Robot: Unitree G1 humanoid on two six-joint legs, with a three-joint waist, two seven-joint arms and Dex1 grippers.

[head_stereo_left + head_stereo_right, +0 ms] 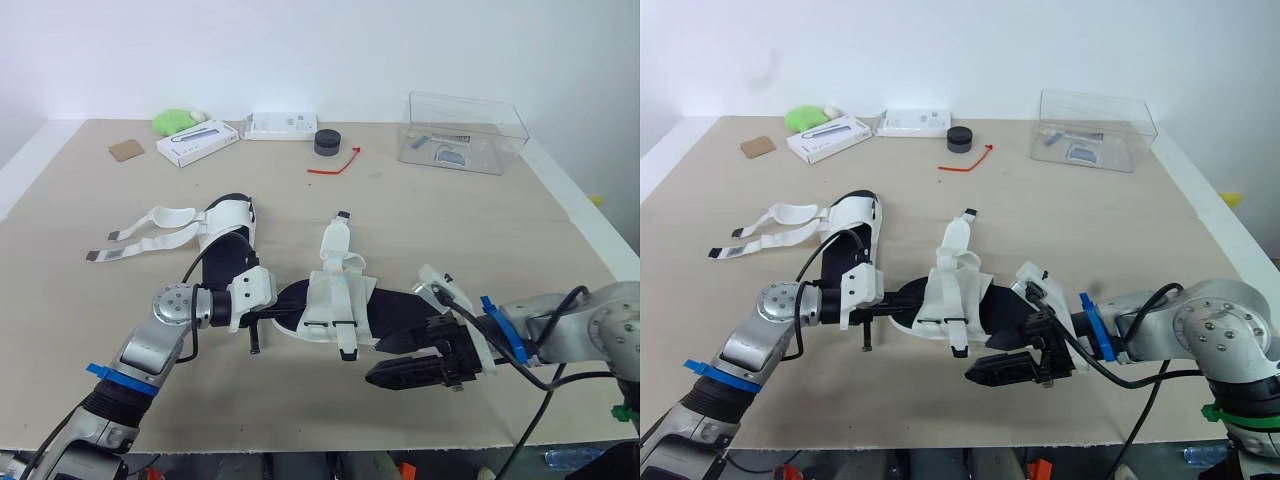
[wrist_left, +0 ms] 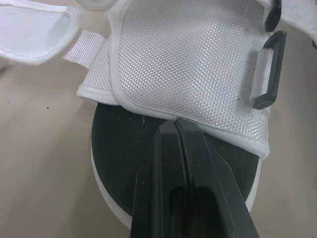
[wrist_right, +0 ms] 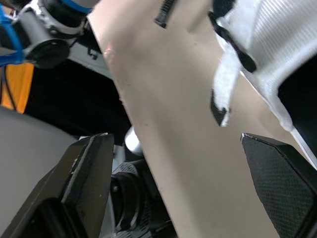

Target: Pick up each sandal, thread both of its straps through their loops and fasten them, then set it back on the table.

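Sandal in play: parked flat on the counter, middle of the near edge, black sole down, white mesh upper up. Not lifted yet, judging by the sole flat on the surface.

Left tool squeezed fully closed, tips right at the hem of the mesh flap, over the black footbed. No telling about any fabric actually caught in there. Probably planted at that end to steady the shoe during the strap work.

Right tool spread wide, low over the counter just beside the opposite end, close to the strap tip hanging off the side. Looks lined up to go for that strap next, hence the wide stance.

Black loop sitting on the side of the flap, ready for threading. Other strap poking up toward the far edge, loose by the look of it. Early days: one strap through its loop, the other still to do.

Second sandal well apart, toward the left edge, long straps splayed out loose. Waiting its turn.

Would watch for the thin strap tip lying against the counter, awkward to pinch, and for the shoe skating away under a pull with only those closed tips on it. Clear box and red tie along the far edge, well out of the way.
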